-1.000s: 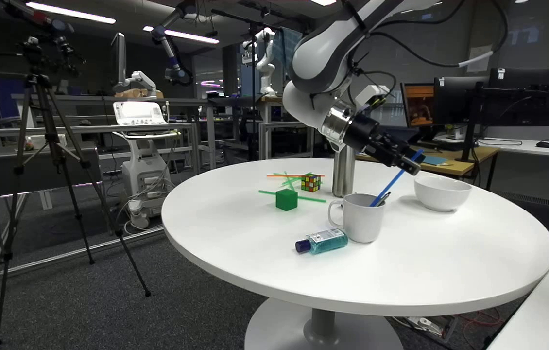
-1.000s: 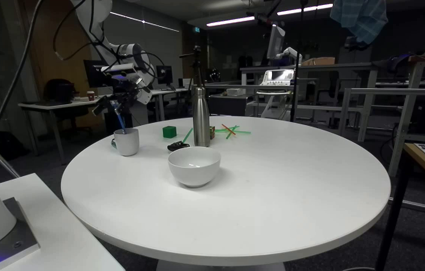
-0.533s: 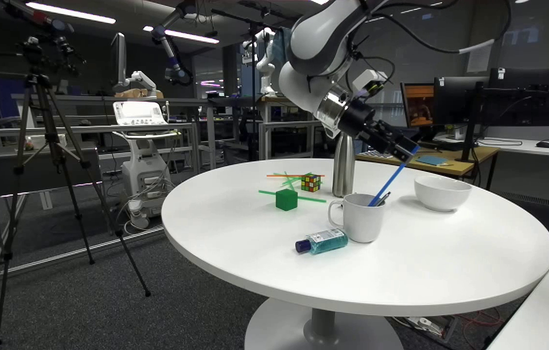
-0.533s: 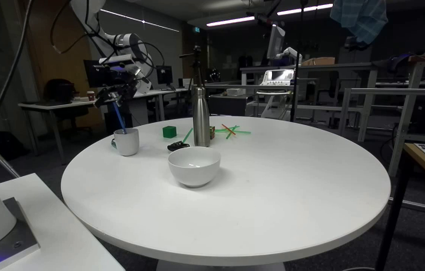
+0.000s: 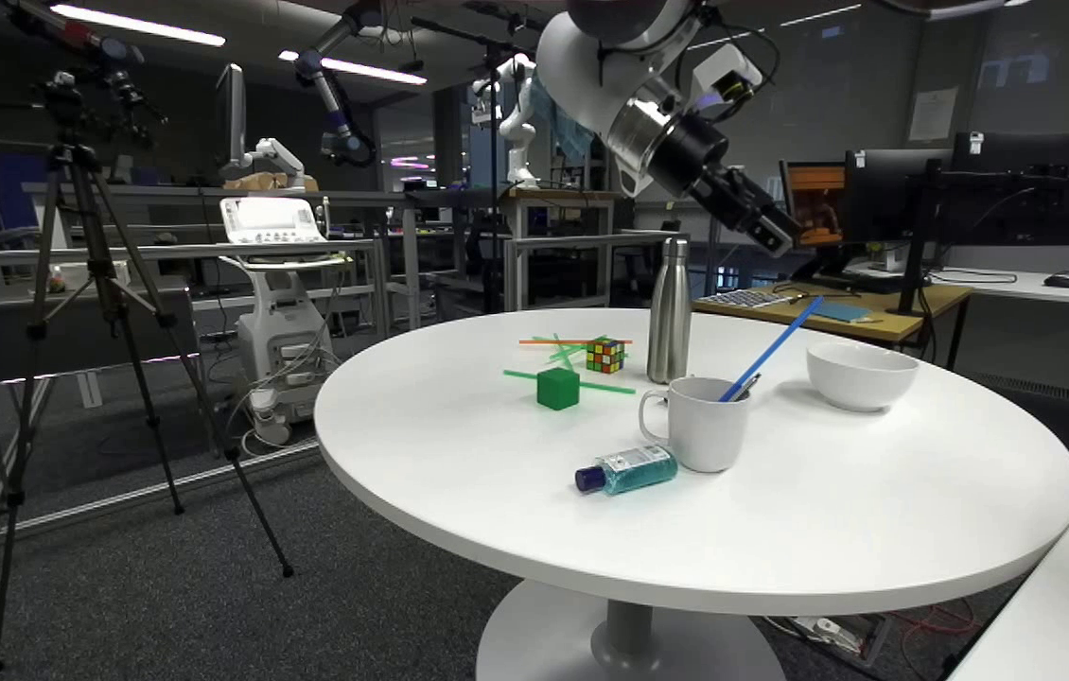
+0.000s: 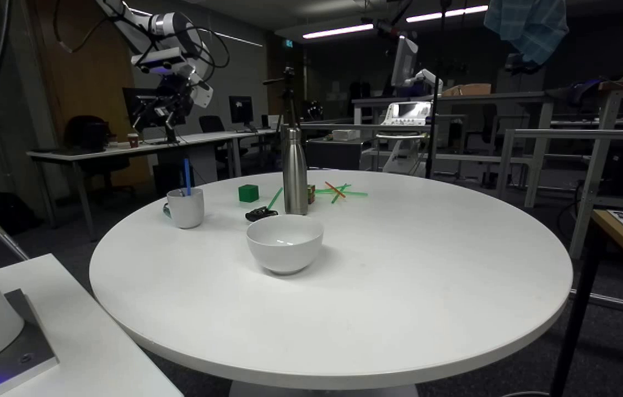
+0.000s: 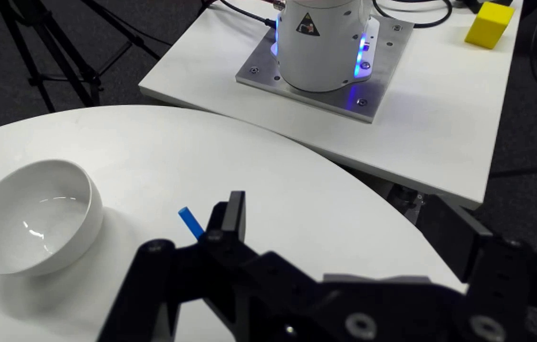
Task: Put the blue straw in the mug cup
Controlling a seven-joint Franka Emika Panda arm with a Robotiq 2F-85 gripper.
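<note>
While the fingers (image 7: pixel 449 237) stand spread, the mug cup (image 5: pixel 707 430), right of centre in an exterior view, holds the leaning blue straw (image 5: pixel 771 348).

My hand (image 5: pixel 774 236) gone up, now clear of blue straw (image 6: pixel 187 176); second ago, straw's upper end was right at my fingertips. That end now bare, straw resting unheld in mug cup (image 5: pixel 707 430). Its slant changed too: nearly upright in exterior view, where before it tilted toward me. My arm (image 5: pixel 582 71) higher as well; steel bottle (image 5: pixel 669 322) now shows neck and cap, covered earlier.
</note>
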